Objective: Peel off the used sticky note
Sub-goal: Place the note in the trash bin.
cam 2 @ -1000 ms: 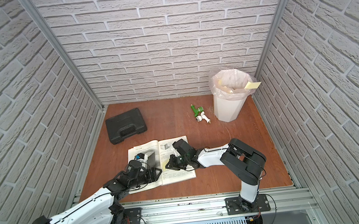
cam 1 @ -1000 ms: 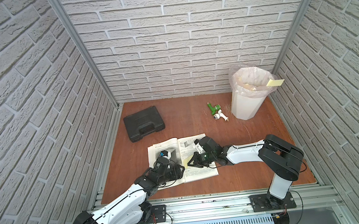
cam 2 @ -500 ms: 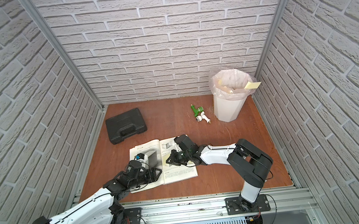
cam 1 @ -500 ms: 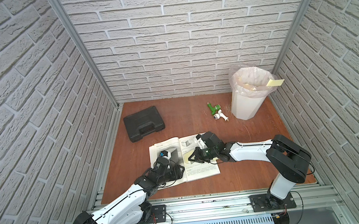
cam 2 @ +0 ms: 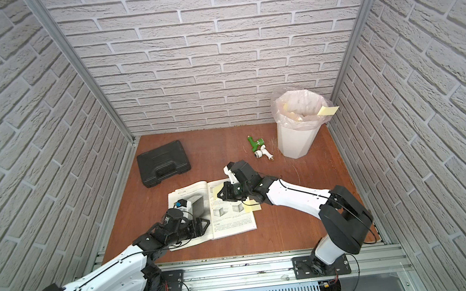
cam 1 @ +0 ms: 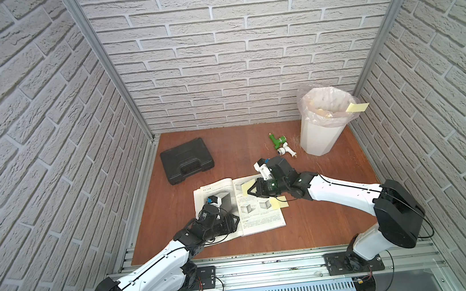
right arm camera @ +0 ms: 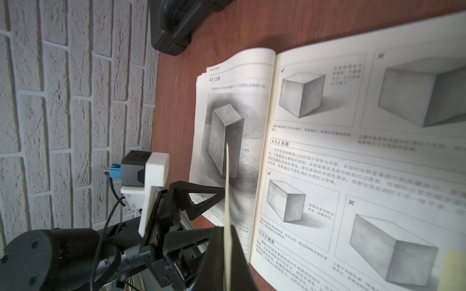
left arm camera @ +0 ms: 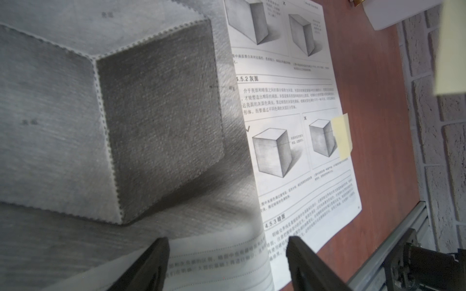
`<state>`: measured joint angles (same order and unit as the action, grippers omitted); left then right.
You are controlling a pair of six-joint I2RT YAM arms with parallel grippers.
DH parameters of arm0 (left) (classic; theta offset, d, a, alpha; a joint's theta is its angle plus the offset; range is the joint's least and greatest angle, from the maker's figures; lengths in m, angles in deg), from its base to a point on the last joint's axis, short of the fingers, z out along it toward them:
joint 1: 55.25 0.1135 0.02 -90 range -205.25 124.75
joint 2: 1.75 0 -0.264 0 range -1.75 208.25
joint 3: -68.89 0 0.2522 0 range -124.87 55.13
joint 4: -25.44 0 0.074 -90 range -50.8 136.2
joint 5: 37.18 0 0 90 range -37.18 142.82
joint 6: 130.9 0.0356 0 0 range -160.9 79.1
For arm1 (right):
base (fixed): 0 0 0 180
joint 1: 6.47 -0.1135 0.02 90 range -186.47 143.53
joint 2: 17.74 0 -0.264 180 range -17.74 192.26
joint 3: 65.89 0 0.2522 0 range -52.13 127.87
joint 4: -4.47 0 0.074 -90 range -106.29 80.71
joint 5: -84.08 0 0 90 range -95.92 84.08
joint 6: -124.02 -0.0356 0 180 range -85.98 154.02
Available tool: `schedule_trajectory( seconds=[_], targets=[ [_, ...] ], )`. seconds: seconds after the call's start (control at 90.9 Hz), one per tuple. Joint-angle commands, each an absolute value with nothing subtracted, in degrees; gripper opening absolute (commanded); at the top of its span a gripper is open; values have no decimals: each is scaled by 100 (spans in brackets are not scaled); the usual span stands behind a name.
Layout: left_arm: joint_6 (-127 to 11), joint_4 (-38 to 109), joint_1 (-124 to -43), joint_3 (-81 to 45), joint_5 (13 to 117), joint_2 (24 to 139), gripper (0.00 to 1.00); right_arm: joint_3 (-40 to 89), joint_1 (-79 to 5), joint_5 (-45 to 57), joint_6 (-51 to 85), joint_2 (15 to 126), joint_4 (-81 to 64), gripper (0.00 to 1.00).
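A black hard case (cam 1: 187, 160) is lying closed on the reddish-brown tabletop (cam 1: 323, 216), toward the far left. A white bin (cam 1: 319, 139) with a clear plastic liner is standing upright in the far right corner. Near it, a small green-and-white object (cam 1: 281, 143), possibly a toy drill, is lying flat.

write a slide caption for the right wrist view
Right gripper pinches a peeled yellow sticky note edge-on above the open drawing book, while the left gripper rests on the book.

The table (cam 1: 324, 225) bears a book (cam 1: 261, 220), case (cam 1: 186, 160), bin (cam 1: 319, 139) and green toy (cam 1: 278, 140).
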<state>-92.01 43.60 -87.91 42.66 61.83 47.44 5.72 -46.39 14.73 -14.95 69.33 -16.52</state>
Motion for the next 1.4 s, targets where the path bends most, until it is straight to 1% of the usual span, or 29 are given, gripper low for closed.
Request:
schedule_trajectory(
  seconds=[0.0, 0.275, 0.495, 0.671, 0.858, 1.023, 1.188, 1.386],
  targets=[
    [-9163, 4597, -8752, 4202, 6258, 4626, 78, 920, -4434, 1164, -843, 6480, -2413, 3],
    [-9111, 4691, -8756, 4074, 6266, 4615, 78, 1634, -3589, 1181, -252, 5961, -3272, 3],
    [-9036, 4784, -8758, 3928, 6283, 4615, 78, 2476, -2459, 1442, 89, 5802, -3803, 3],
    [-9012, 4768, -8755, 3869, 6277, 4654, 78, 3223, -1414, 1904, 49, 5904, -3918, 3],
    [-8983, 4753, -8759, 3821, 6293, 4657, 78, 4113, -349, 2374, -247, 6468, -3909, 3],
    [-8959, 4709, -8767, 3822, 6309, 4663, 78, 4972, 352, 2490, -404, 7237, -4093, 3],
    [-8935, 4672, -8768, 3826, 6333, 4640, 78, 5865, 738, 2392, -318, 8009, -4583, 3],
    [-8907, 4685, -8768, 3825, 6327, 4551, 78, 6834, 894, 2240, -189, 8740, -5221, 10]
  ],
)
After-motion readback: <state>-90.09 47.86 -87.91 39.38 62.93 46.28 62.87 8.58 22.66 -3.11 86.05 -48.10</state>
